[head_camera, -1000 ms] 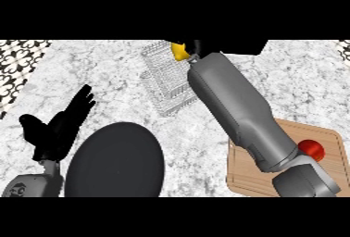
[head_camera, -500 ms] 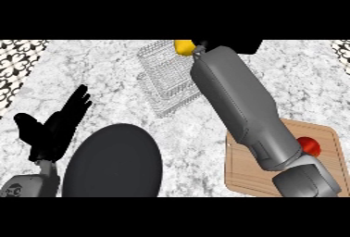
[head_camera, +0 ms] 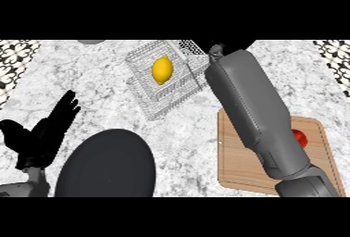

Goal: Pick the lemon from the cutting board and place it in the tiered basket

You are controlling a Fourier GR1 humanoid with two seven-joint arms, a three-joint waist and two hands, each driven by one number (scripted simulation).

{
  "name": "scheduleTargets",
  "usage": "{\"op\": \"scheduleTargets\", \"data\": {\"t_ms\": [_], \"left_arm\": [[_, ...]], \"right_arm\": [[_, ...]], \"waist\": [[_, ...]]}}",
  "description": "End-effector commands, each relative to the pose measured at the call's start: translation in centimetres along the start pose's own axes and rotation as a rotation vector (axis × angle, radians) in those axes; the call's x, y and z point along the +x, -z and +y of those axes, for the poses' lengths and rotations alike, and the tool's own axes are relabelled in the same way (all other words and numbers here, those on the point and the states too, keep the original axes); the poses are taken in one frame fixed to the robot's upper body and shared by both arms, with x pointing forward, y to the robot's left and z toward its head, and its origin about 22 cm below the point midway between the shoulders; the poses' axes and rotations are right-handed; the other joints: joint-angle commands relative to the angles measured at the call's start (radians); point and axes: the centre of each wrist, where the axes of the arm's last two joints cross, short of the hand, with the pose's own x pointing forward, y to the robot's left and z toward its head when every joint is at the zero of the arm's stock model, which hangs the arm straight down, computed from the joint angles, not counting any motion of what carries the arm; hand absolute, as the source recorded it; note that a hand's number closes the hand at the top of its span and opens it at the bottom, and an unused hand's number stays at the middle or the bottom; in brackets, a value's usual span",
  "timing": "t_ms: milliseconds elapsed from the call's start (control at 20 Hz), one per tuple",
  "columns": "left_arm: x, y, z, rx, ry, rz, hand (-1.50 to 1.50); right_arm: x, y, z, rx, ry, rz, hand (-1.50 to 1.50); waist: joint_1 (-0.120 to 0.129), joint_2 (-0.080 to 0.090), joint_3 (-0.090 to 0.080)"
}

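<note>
The yellow lemon [head_camera: 162, 69] lies inside the wire tiered basket [head_camera: 147, 99] at the counter's back middle. My right forearm stretches up from the lower right, over the wooden cutting board [head_camera: 236, 173]. Only a black sliver of my right hand [head_camera: 227, 46] shows at the picture's top edge, just right of the basket and apart from the lemon. My left hand [head_camera: 46, 132] rests open at the left edge, fingers up, holding nothing.
A dark round plate [head_camera: 106, 164] sits at the front left beside my left hand. A small red fruit [head_camera: 299, 137] lies on the cutting board, partly behind my right forearm. Patterned tiles show at both back corners.
The lemon, earlier at my right hand near the top edge, now lies lower in the basket, apart from the hand. The left hand has stayed put.
</note>
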Motion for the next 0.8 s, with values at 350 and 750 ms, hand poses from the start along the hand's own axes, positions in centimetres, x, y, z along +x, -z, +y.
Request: {"op": "scheduleTargets", "data": {"t_ms": [350, 750], "left_arm": [[-1.3, -1.6, 1.5, 0.045, -0.022, 0.021, 0.00], [-0.2, -1.0, 1.1, 0.040, -0.016, 0.021, 0.00]], "right_arm": [[-3.6, 0.7, -9.2, -0.170, 0.069, 0.105, -1.50], [-2.5, -0.1, -20.0, -0.168, 0.048, 0.078, -1.50]], "waist": [[-0.043, -0.014, 0.000], [-0.045, -0.007, 0.000]]}}
